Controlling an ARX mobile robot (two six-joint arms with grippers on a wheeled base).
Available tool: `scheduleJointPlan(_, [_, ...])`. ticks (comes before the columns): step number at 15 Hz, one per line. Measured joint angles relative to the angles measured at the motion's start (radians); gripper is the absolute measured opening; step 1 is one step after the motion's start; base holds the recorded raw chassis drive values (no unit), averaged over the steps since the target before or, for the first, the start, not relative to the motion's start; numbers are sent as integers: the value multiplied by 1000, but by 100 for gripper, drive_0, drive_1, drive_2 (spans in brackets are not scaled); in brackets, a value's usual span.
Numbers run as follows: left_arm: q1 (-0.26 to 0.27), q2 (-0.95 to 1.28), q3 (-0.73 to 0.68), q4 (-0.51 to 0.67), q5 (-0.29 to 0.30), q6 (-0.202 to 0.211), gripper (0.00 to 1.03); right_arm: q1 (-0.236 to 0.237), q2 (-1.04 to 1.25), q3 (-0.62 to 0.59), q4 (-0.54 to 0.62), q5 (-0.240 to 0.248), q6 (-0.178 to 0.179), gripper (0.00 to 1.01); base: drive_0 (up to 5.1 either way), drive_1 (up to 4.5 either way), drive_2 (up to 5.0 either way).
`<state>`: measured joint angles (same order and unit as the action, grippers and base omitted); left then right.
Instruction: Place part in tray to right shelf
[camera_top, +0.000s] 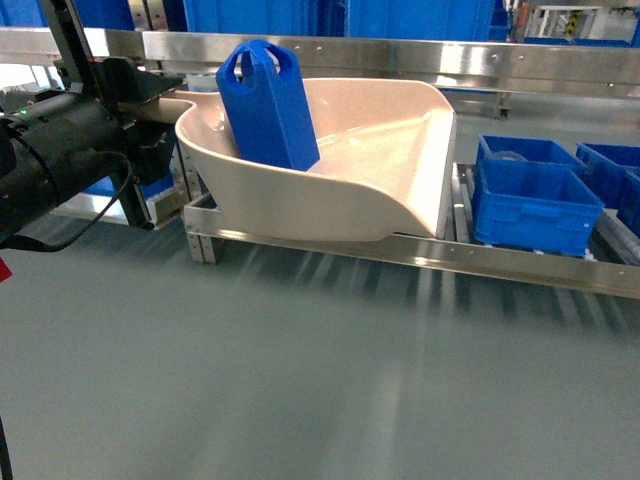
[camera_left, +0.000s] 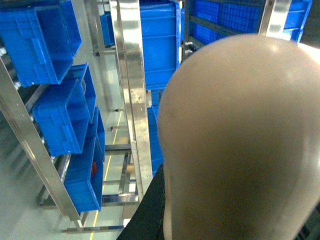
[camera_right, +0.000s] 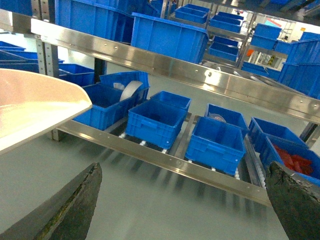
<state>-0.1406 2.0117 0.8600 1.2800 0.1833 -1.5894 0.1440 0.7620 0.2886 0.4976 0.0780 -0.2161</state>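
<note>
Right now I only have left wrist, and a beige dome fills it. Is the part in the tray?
Observer: Yes. Head view shows the part standing tilted inside the tray, near its closed back end.
Operator: Where's the tray relative to the shelf?
Observer: Its underside overlaps the shelf front rail in head view. I can't tell if they touch. A crate sits on the shelf to the tray's right.
Operator: Right gripper free?
Observer: Right wrist view shows the right gripper open, with nothing between its fingers.
</note>
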Motion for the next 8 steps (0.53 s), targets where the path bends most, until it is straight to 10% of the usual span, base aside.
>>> scheduleJointPlan(8, [0, 0, 0, -1, -2, 0, 15, -1, -3, 0, 0, 2, 0, 98, -155, -155, -155])
